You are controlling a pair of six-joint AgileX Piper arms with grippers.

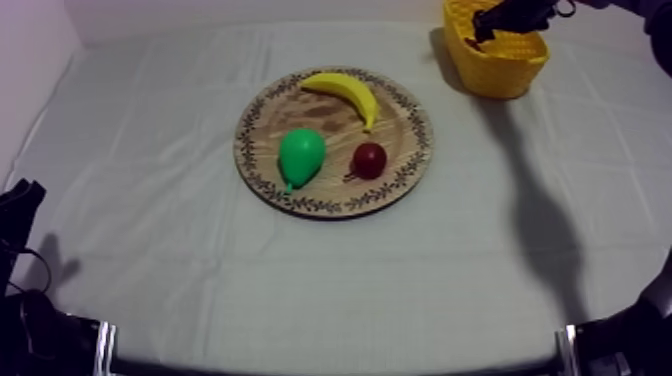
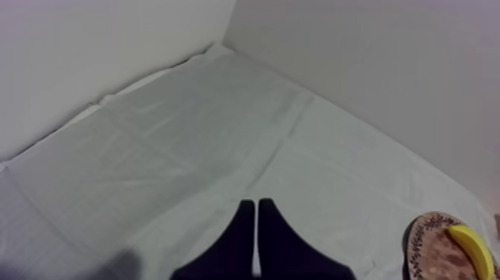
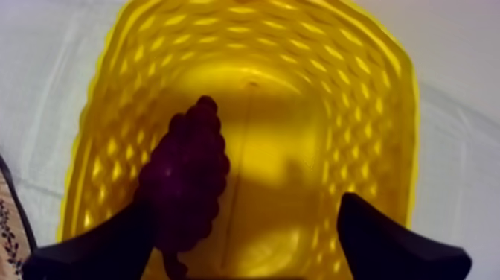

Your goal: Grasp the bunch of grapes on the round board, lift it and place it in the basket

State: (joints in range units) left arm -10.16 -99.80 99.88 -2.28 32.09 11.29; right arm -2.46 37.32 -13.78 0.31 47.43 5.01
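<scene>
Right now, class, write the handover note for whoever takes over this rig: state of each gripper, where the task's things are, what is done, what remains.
Left gripper: shut on nothing, raised above the cloth.
Right gripper: open, over the yellow basket.
Bunch of grapes: inside the basket, beside one finger, not clamped.
Wooden board: carries a banana, a pear and a small red fruit.
Done: grapes are off the board and in the basket.
Left: probably only lifting the right arm clear.
</scene>
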